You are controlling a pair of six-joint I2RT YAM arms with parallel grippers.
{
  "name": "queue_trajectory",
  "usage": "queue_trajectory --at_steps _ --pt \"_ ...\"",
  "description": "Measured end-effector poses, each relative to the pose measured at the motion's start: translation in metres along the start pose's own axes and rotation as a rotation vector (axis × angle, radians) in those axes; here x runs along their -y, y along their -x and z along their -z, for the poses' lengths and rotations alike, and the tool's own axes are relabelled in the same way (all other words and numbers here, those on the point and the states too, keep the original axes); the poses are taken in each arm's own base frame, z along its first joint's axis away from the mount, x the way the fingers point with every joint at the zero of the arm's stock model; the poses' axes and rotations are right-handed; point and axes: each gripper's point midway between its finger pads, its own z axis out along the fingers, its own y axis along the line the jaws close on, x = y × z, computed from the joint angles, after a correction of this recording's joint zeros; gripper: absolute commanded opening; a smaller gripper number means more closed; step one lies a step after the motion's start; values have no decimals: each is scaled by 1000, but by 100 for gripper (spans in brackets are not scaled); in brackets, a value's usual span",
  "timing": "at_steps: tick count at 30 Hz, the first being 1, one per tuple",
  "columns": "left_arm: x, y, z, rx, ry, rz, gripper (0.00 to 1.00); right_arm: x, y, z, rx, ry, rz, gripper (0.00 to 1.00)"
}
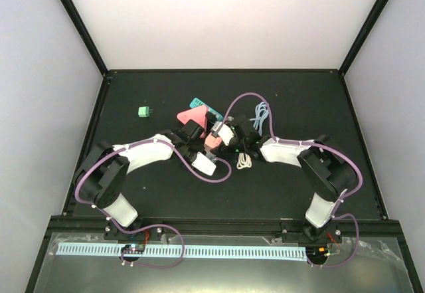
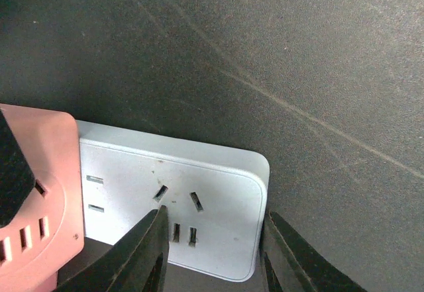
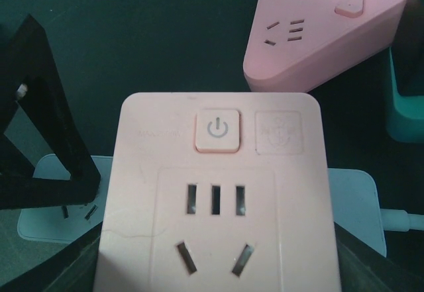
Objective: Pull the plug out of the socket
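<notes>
A pink cube plug point(image 1: 214, 142) with a power button sits on a white power strip point(image 1: 205, 165) at the table's middle. In the right wrist view the plug point(image 3: 218, 206) fills the gap of my right gripper point(image 3: 218, 275), whose jaws are shut on its two sides, and the strip point(image 3: 354, 202) shows behind it. In the left wrist view my left gripper point(image 2: 215, 216) is closed on the strip's free end point(image 2: 218, 199). One finger point(image 2: 149, 249) lies over the strip's face and the other stands just past its end. The plug's edge point(image 2: 46, 193) shows at the left.
A pink triangular power strip point(image 1: 192, 115) and a teal piece point(image 1: 198, 103) lie just behind the grippers. A small green block point(image 1: 143, 111) sits far left. A pale blue cable point(image 1: 261, 115) and a small white coiled cord point(image 1: 244, 161) lie beside the right arm point(image 1: 285, 152).
</notes>
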Motion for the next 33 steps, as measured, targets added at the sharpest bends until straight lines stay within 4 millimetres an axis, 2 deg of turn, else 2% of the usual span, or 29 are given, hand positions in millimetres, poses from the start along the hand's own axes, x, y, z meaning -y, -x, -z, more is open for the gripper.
queue_trajectory --at_steps 10,21,33 --pt "-1 5 -2 12 -9 -17 34 1 -5 6 32 -17 -15 1" --pt "-1 5 -2 6 -13 -19 34 2 -2 5 -52 0 -31 1" --pt "-2 13 -5 16 -20 -38 34 2 -8 14 -14 -28 -38 1"
